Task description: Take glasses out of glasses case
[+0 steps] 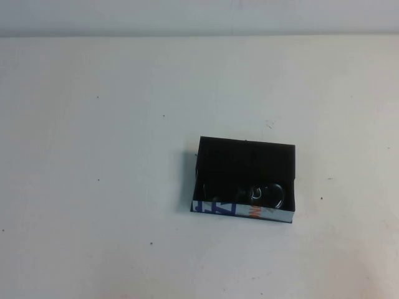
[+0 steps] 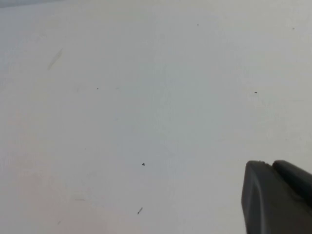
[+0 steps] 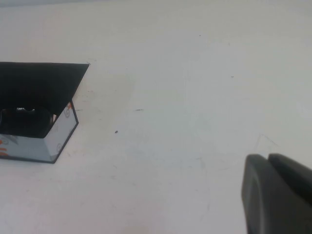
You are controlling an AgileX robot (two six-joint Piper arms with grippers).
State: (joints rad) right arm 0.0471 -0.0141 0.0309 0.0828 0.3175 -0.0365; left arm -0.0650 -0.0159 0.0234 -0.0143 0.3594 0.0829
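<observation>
Case position: the black rectangular glasses case (image 1: 244, 179), open at the top, with a white side panel lettered in blue and orange facing the robot, is sitting on the white, lightly speckled table (image 1: 93, 156), a little right of centre in the high view. The dark plastic-framed glasses (image 1: 265, 193) are lying inside it, low against the near wall, towards the robot's right end; only a lens rim and a glint are showing, the rest merging with the black interior.

Neither arm is appearing in the high view. The left gripper (image 2: 278, 197) is showing only as a dark fingertip edge over bare table, with the case nowhere in its view. The right gripper (image 3: 278, 192) is hovering well apart from the case, which sits at the far edge of its wrist view. For both grippers, the jaws are closed.

Judgement: the reach is not yet begun. The right arm is looking better placed. Advising a descent from above, jaws straddling the frame bridge or one thick temple arm, keeping clear of the lenses and the case walls. Risk: the light case may be lifting with the glasses; the left gripper could be pinning it.
</observation>
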